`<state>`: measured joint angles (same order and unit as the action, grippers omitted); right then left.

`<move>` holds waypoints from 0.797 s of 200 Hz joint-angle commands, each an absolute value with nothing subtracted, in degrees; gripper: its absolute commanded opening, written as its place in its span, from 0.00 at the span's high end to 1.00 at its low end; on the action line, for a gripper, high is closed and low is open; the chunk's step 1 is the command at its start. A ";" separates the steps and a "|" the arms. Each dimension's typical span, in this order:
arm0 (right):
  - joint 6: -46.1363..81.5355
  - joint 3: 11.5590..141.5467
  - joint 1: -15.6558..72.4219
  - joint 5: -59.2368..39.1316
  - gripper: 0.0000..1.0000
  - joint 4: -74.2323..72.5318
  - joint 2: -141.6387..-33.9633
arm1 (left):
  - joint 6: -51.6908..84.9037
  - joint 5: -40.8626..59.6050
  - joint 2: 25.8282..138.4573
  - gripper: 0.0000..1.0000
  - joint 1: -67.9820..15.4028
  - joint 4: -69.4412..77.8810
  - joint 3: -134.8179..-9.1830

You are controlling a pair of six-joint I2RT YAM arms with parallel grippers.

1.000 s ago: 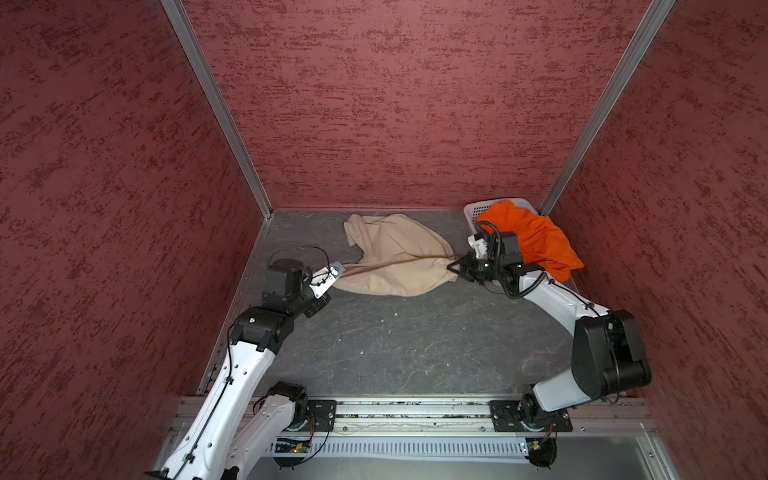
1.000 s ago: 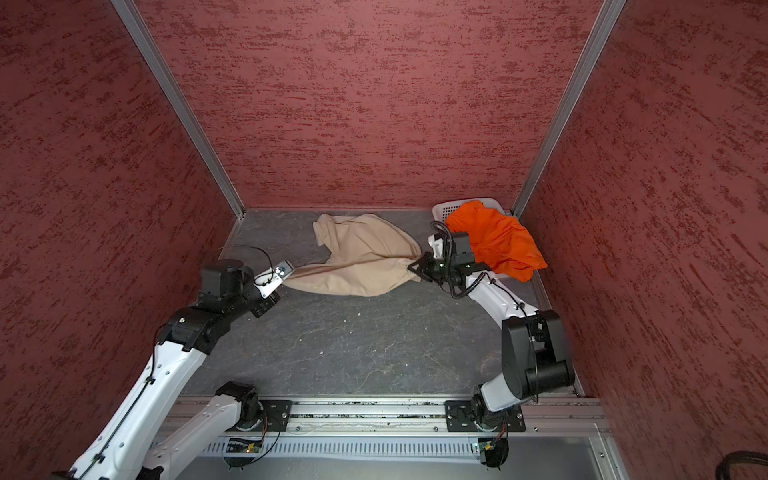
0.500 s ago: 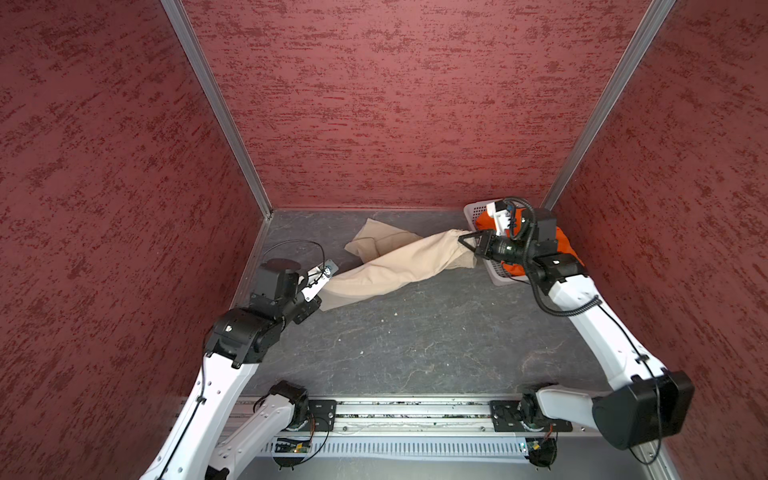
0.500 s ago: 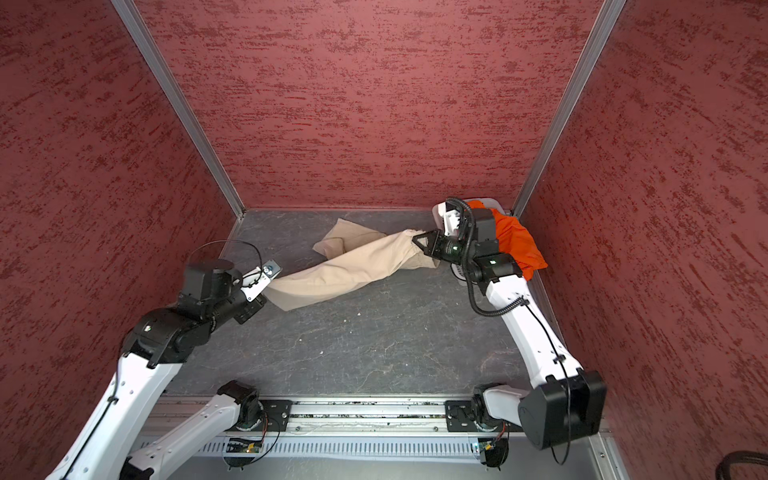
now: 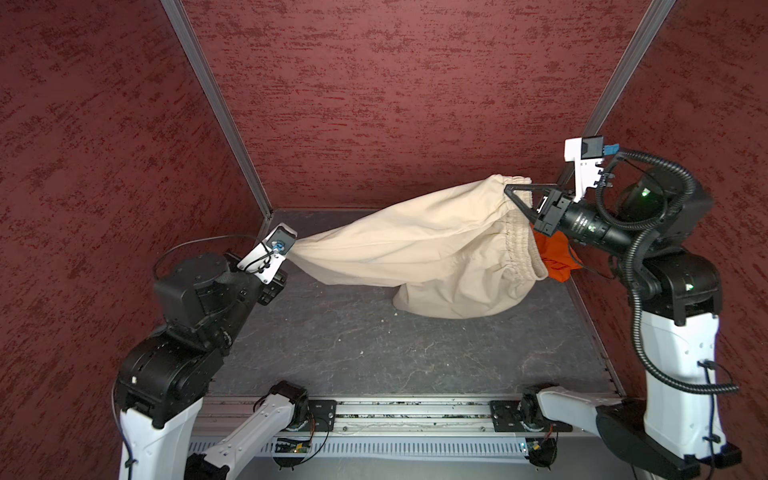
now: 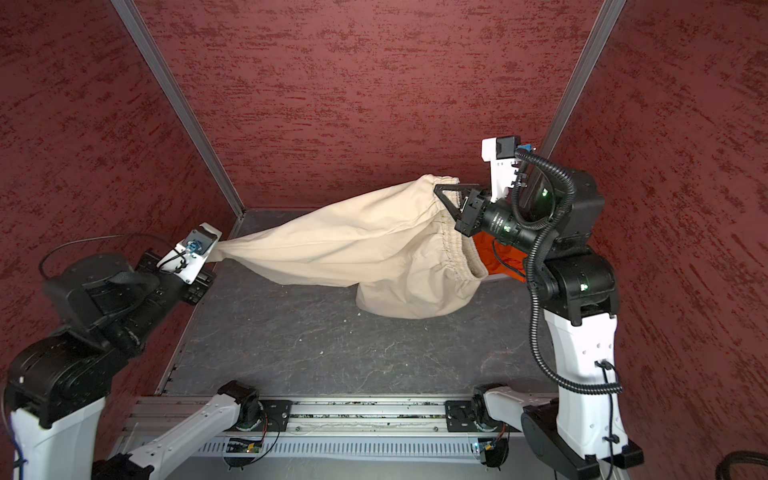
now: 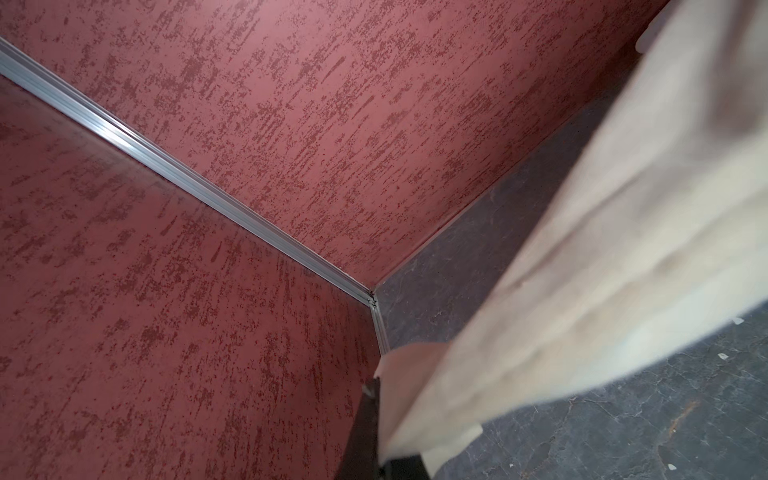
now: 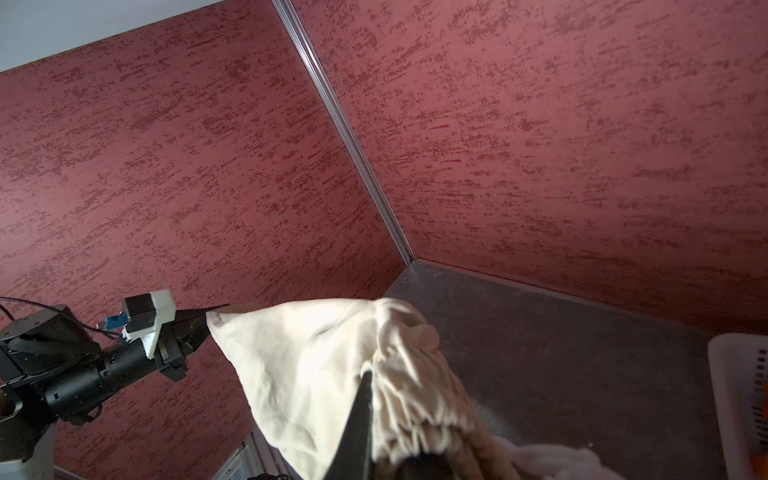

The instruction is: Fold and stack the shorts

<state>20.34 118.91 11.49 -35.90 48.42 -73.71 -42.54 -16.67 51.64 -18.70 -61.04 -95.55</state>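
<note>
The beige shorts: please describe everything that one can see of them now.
The beige shorts are soft, matte cloth with a gathered elastic waistband. They hang stretched between the arms: the left gripper, jaws shut, pinches one end well above the table, and the right gripper clamps the waistband higher up. The lower part sags in a pouch that seems to touch the dark table.
</note>
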 commanded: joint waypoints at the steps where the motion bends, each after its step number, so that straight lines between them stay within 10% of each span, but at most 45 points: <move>1: 17.99 124.17 12.06 -36.69 1.00 52.19 -82.66 | -43.89 -11.09 59.19 1.00 -14.36 -55.77 -97.48; 103: 30.21 158.25 12.74 -50.21 1.00 26.57 -118.97 | -41.18 0.62 87.28 1.00 -0.43 -43.40 -128.54; 159: 18.84 122.40 11.37 -50.77 1.00 23.06 -101.09 | -53.71 5.59 67.06 1.00 -1.05 -34.93 -101.94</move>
